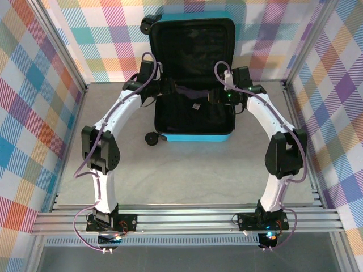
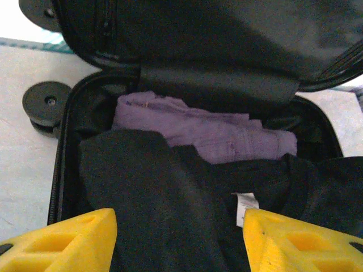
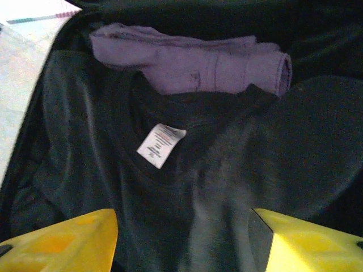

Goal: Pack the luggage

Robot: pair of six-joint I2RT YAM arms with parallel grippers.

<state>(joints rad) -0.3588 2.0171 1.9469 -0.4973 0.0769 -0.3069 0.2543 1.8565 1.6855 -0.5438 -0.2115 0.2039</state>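
The luggage (image 1: 193,137), a turquoise hard-shell case, lies open at the back middle of the table with its black-lined lid upright. Inside lie a folded purple garment (image 2: 215,136) (image 3: 193,62) near the hinge and a black garment (image 2: 147,192) (image 3: 102,141) with a white label (image 3: 160,144) spread in front of it. My left gripper (image 1: 164,89) (image 2: 180,243) hovers over the black garment, open, its yellow fingers (image 2: 68,241) wide apart with nothing between them. My right gripper (image 1: 218,95) (image 3: 184,243) hangs over the same garment from the other side, also open and holding nothing.
The grey table (image 1: 136,170) lies in front of the case. Checkered walls and aluminium posts (image 1: 65,54) close in the sides and back. Black wheels (image 1: 152,139) (image 2: 48,102) stick out at the case's left side.
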